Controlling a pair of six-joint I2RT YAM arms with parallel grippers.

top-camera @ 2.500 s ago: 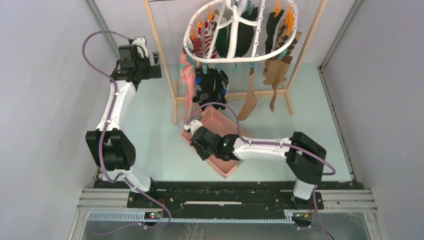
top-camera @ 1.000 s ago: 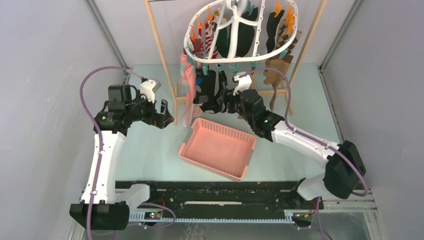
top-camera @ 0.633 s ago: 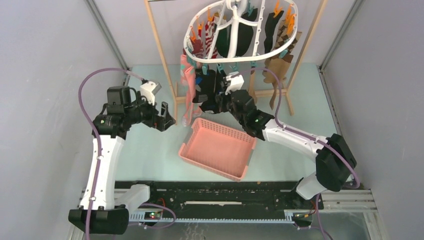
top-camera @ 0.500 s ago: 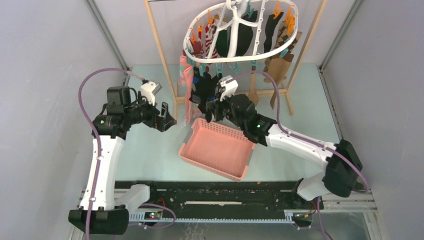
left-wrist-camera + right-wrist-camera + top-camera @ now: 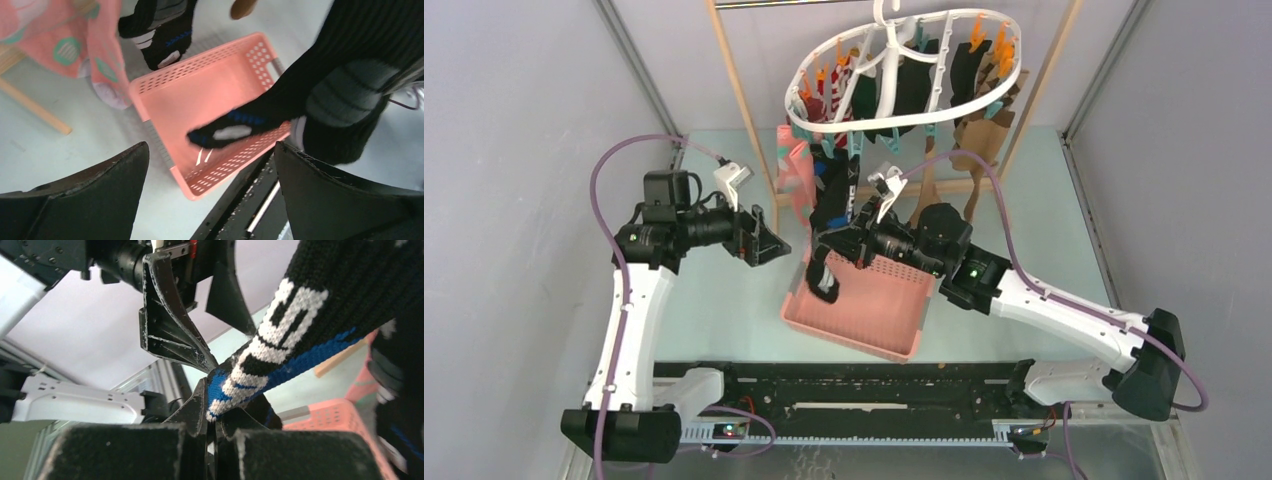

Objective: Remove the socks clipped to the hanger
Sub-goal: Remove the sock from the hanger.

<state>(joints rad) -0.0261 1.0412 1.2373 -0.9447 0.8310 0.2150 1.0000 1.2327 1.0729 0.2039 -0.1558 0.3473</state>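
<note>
Holding a black knitted sock with blue-and-white bands [image 5: 824,272], clamped partway along in the right hand [image 5: 212,426], above the pink perforated plastic basket [image 5: 874,300], apparently for dropping in. Basket near the pale green surface's [image 5: 724,300] near edge. Sock stretches from the white plastic oval hanger [image 5: 886,50]; clip release cannot be told. Left hand [image 5: 769,245]: fingers apart, empty.

the black ribbed knit sock with blue and white bands [image 5: 280,347] is coarse cloth. the pink perforated basket [image 5: 210,95] is smooth, faintly glossy plastic. the white oval hanger [image 5: 904,121] is shiny plastic, the pale rack frame [image 5: 742,110] bare matt wood.
</note>
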